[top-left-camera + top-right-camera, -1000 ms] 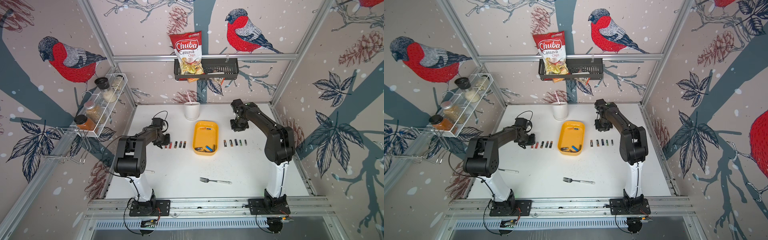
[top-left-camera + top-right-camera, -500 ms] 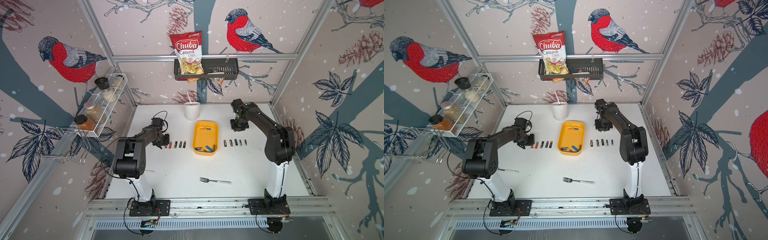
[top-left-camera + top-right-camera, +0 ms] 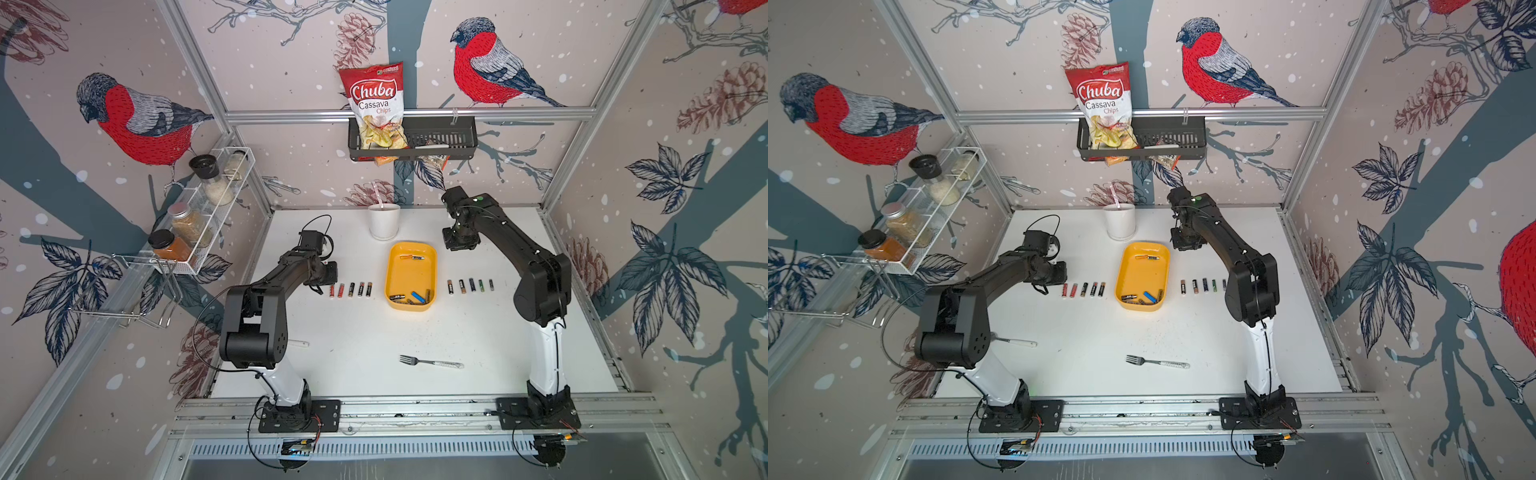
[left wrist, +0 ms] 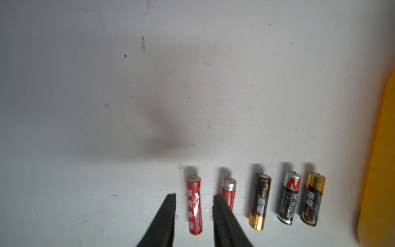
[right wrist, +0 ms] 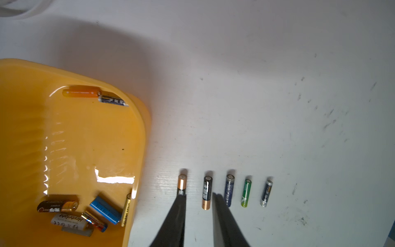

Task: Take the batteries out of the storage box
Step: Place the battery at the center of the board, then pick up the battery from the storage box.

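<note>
The yellow storage box [image 3: 411, 276] [image 3: 1142, 270] lies mid-table. It holds several batteries [image 5: 100, 210] at its near end and two [image 5: 94, 96] at its far end. Several more batteries [image 3: 351, 289] lie in a row on the table on each side of the box [image 3: 469, 286]. My left gripper [image 4: 194, 195] [image 3: 328, 272] is open at the outer end of the left row. Its fingers stand either side of a red battery [image 4: 195, 210] without touching it. My right gripper [image 5: 198, 195] [image 3: 457, 243] hangs open and empty above the table, behind the right row.
A white cup [image 3: 384, 220] stands behind the box. A fork [image 3: 430, 362] lies near the front. A utensil handle [image 3: 1017, 342] pokes out from under the left arm. A spice rack [image 3: 199, 216] hangs on the left wall and a black basket [image 3: 440, 139] with a chips bag on the back wall.
The left wrist has drawn slightly back from the row of batteries. The right arm has moved a little inward and up.
</note>
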Robot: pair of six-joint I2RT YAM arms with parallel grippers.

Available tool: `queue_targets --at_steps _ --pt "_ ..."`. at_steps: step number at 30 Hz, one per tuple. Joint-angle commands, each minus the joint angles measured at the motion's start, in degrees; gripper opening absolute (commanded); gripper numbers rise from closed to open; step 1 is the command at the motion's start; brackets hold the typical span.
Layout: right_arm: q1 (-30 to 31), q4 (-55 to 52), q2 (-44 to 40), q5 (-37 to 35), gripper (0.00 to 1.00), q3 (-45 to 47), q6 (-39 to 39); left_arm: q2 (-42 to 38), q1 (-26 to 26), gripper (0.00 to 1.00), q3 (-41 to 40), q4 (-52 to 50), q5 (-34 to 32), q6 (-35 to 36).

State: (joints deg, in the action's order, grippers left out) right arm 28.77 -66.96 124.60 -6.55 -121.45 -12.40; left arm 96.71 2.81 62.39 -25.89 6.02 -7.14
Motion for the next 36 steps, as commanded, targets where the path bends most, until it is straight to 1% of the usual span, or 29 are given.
queue_targets --at_steps 1,8,19,29,36 --pt "2.5 -2.3 2.5 -0.3 0.28 -3.3 -0.9 -1.2 -0.2 0.35 0.8 -0.7 1.2 -0.7" --pt "6.5 -1.6 8.3 0.3 0.29 -8.9 0.0 -2.4 0.0 0.35 0.9 -1.9 2.0 -1.1" --pt "8.2 5.9 12.8 0.8 0.36 -8.4 3.9 -2.8 1.7 0.36 0.2 -1.8 2.5 -2.4" --pt "8.3 12.1 15.5 0.6 0.49 -8.0 7.3 -2.5 3.1 0.36 0.4 -1.7 2.6 -3.2" --pt "8.3 15.6 16.4 1.4 0.51 -7.0 9.0 -2.6 3.5 0.36 0.2 -1.9 2.3 -3.4"
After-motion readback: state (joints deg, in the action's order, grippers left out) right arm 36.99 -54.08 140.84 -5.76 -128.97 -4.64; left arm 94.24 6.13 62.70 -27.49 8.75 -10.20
